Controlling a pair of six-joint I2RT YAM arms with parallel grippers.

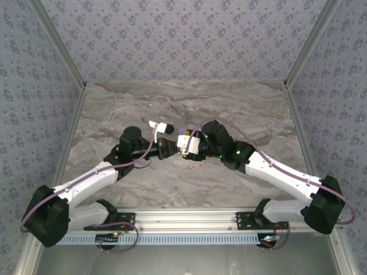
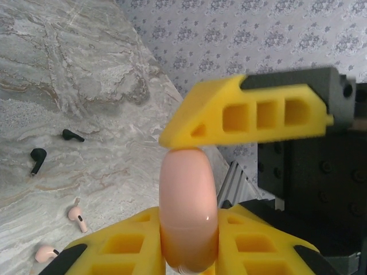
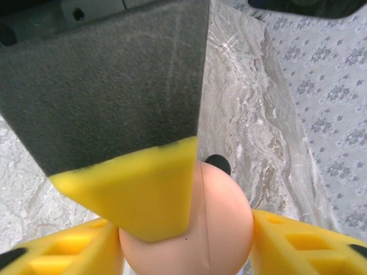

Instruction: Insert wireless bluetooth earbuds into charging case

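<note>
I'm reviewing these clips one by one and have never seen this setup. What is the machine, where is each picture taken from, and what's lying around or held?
Two robot arms, the left arm and right arm, are bolted at the near edge of a marble table. The wide picture looks down from above and behind them; the other two come from wrist cameras. The left fingers are shut on a peach oval charging case. The right fingers flank the same case; whether they grip it is unclear. On the table lie two black earbuds and two pinkish earbuds.
</note>
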